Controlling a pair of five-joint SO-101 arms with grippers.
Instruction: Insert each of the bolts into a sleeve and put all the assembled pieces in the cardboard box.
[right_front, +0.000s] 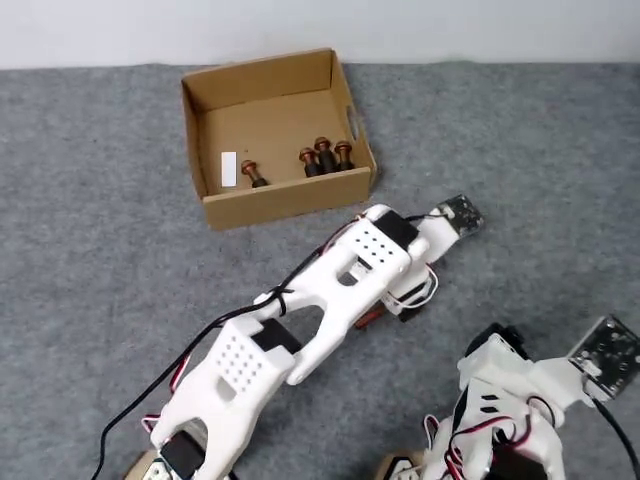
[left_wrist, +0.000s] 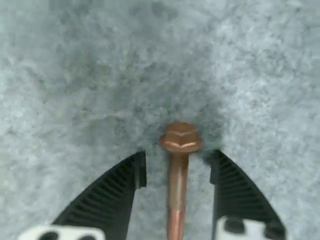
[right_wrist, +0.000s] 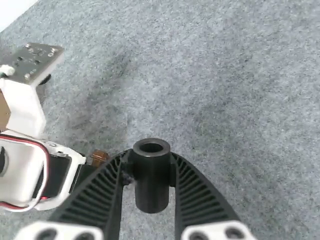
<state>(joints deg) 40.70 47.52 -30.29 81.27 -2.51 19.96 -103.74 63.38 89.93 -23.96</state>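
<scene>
A copper bolt (left_wrist: 179, 165) lies flat on the grey carpet, its hex head pointing away from my left gripper (left_wrist: 177, 155). That gripper is open, with a black finger on each side of the shank and a gap to both. My right gripper (right_wrist: 150, 161) is shut on a black sleeve (right_wrist: 151, 172), held with its bore facing up and outward. The bolt's shank (right_wrist: 99, 157) peeks out beside the left arm (right_wrist: 25, 150). At the back of the table the cardboard box (right_front: 270, 205) holds several assembled pieces (right_front: 325, 155).
The left arm (right_front: 340, 280) stretches diagonally from the near left edge to the table's middle, just in front of the box. The right arm (right_front: 520, 395) is at the near right. Grey carpet (right_front: 520, 150) lies open to the right of the box.
</scene>
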